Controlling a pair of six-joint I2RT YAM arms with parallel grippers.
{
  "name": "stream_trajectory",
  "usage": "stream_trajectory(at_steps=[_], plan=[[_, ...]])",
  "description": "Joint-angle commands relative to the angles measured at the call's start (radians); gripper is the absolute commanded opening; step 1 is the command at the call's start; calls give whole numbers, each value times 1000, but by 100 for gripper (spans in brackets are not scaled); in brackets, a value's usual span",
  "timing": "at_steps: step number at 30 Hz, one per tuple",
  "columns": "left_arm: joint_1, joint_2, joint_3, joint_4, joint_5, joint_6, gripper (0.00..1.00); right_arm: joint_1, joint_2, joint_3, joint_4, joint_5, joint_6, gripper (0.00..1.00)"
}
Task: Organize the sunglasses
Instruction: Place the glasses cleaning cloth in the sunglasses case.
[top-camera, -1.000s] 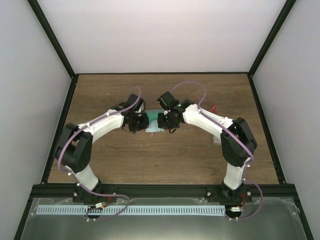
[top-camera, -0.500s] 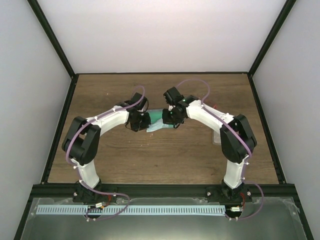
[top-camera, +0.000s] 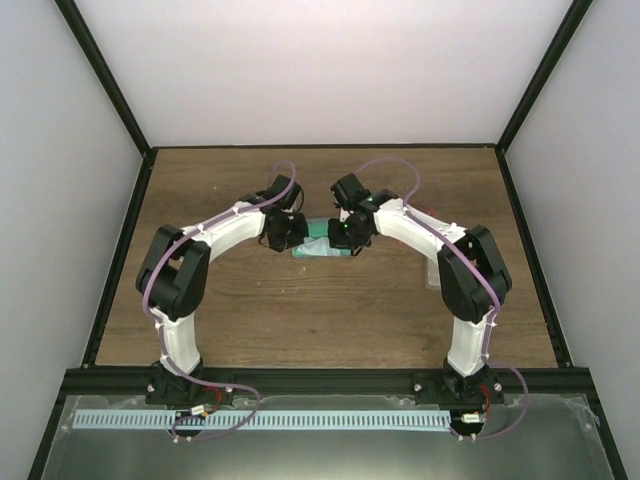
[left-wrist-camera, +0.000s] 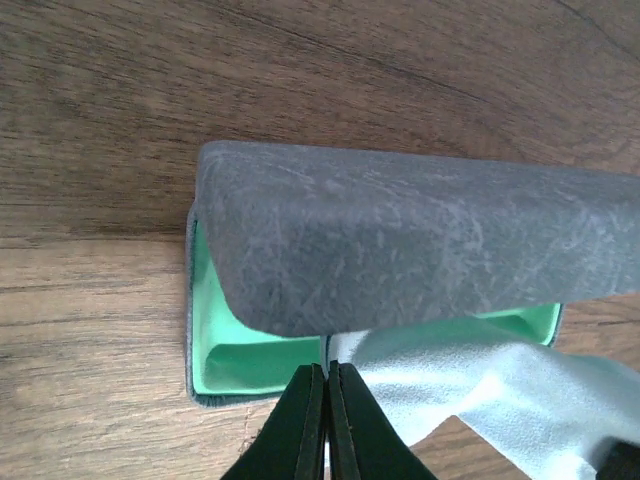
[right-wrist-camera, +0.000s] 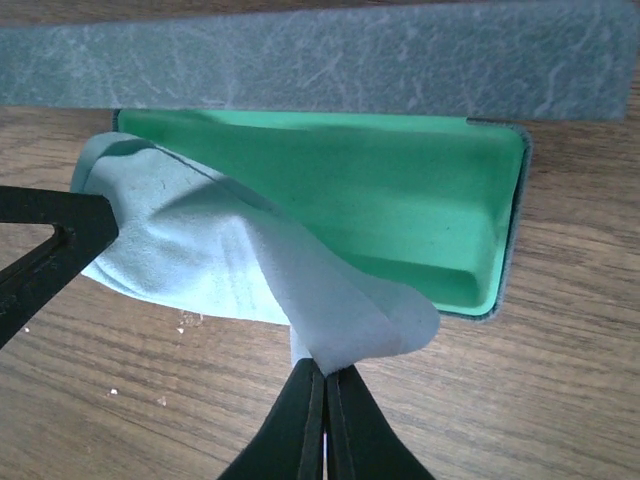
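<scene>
An open oblong case lies mid-table, its blue-grey lid (left-wrist-camera: 400, 250) raised over the green-lined tray (right-wrist-camera: 380, 190). A pale teal cloth (right-wrist-camera: 190, 250) drapes from the tray's left part out over its front rim. My left gripper (left-wrist-camera: 327, 375) is shut on one corner of the cloth (left-wrist-camera: 480, 380) at the case's left end. My right gripper (right-wrist-camera: 325, 372) is shut on a folded corner just in front of the case. In the top view both grippers (top-camera: 290, 238) (top-camera: 338, 238) flank the case (top-camera: 318, 230). The sunglasses are hidden or out of view.
A pale, partly hidden object (top-camera: 432, 272) lies by the right arm's elbow. Black frame rails (top-camera: 120, 250) border the wooden table (top-camera: 320, 310) on both sides. Small crumbs dot the wood in front of the case.
Both grippers have moved a little to the right, carrying the cloth with them along the case. Both stayed shut.
</scene>
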Motion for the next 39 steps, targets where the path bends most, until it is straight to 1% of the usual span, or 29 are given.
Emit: stream_trajectory(at_steps=[1,10,24,39], plan=[[-3,25,32,-28,-15,2,4,-26,21,-3,13,-11,-30,1],[-3,37,26,-32,-23,0,4,-70,36,-10,25,-26,-45,1],[-3,55,38,-31,-23,-2,4,-79,65,-9,38,-43,-63,1],[-3,103,103,-49,-21,9,4,-94,94,25,38,-42,-78,1]])
